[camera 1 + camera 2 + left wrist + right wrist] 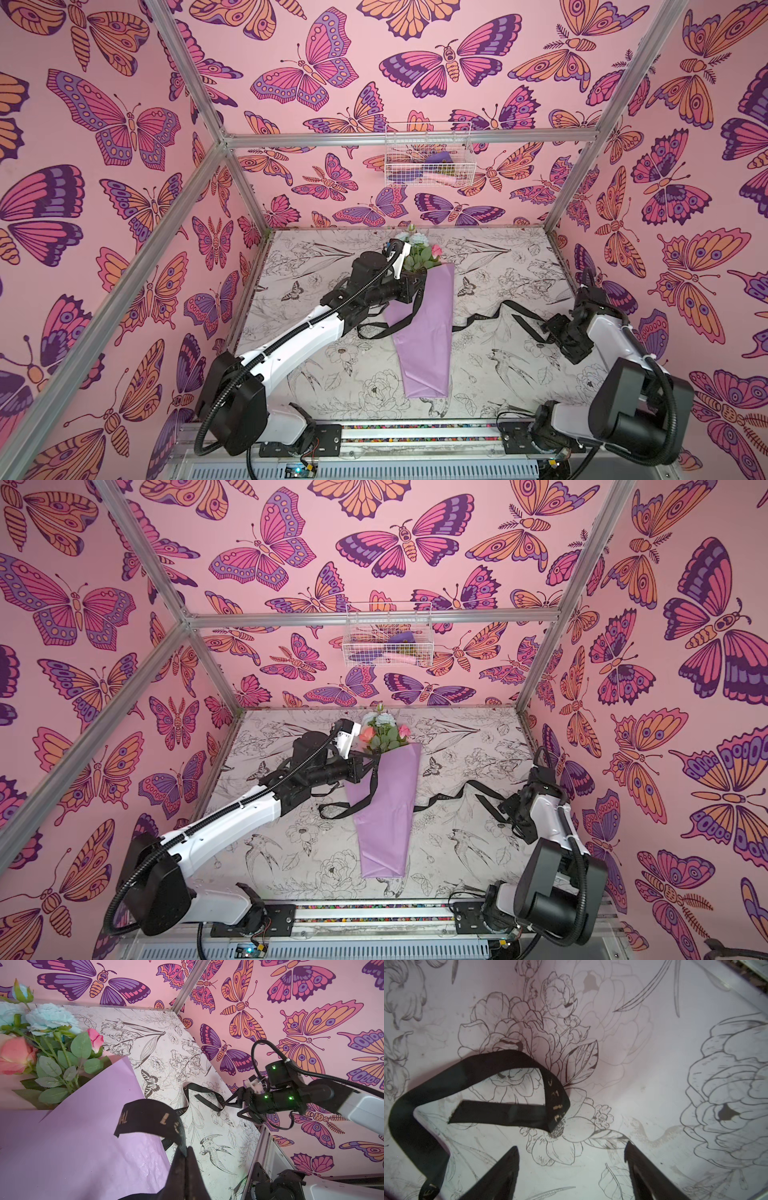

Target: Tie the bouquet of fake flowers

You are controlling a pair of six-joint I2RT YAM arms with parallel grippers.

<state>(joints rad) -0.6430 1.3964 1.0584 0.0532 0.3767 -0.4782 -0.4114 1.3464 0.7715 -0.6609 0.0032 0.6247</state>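
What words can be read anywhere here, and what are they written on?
"NAL" and "L": pale letters on the black ribbon, in the left wrist view.
"ETER": same ribbon, farther along.
Gold letters on the ribbon in the right wrist view: too blurred to read.
Nothing else carries readable text.

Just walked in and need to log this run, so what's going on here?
The left gripper is shut on a black ribbon beside the bouquet of fake flowers, which lies in lilac paper on the table. One stretch of ribbon drapes over the paper; another trails across the table toward the right gripper, which is open by its loose end, holding nothing. No knot shows yet.
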